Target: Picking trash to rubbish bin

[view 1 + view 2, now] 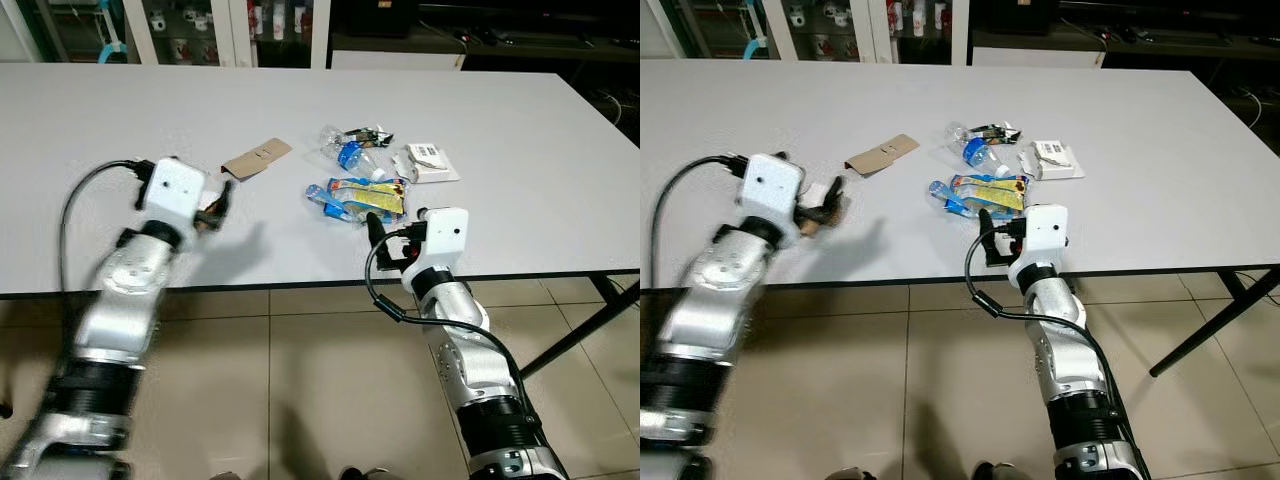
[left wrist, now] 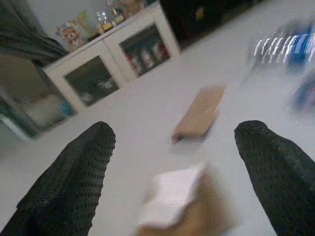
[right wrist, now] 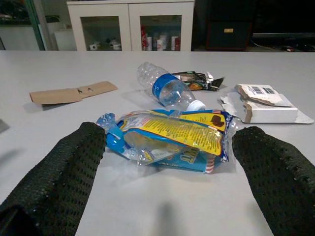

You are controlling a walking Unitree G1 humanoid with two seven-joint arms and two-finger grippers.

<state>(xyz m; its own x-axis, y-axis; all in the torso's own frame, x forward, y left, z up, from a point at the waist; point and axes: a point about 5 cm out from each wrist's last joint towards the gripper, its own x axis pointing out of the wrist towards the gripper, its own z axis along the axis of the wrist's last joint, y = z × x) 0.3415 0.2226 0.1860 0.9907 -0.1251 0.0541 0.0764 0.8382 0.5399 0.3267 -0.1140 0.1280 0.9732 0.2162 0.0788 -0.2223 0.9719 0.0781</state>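
I see the white table [image 1: 520, 130], trash scattered mid-top. My right gripper [image 3: 167, 196] stands wide, the blue-yellow snack wrapper [image 3: 172, 135] just ahead between its fingers. My left gripper [image 2: 172, 191] spreads wide above a small crumpled scrap [image 2: 177, 204], brown cardboard [image 2: 199, 113] beyond.

Silver arms, white wrist housings, looping black cables, textured black fingers [image 3: 54, 182]

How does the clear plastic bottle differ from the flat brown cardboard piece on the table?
The plastic bottle is clear, rounded, with a blue label; the cardboard piece is opaque brown and flat. The bottle lies amid the trash cluster, against the yellow-blue wrapper; the cardboard lies apart, toward the robot's left. Both rest untouched on the white table.
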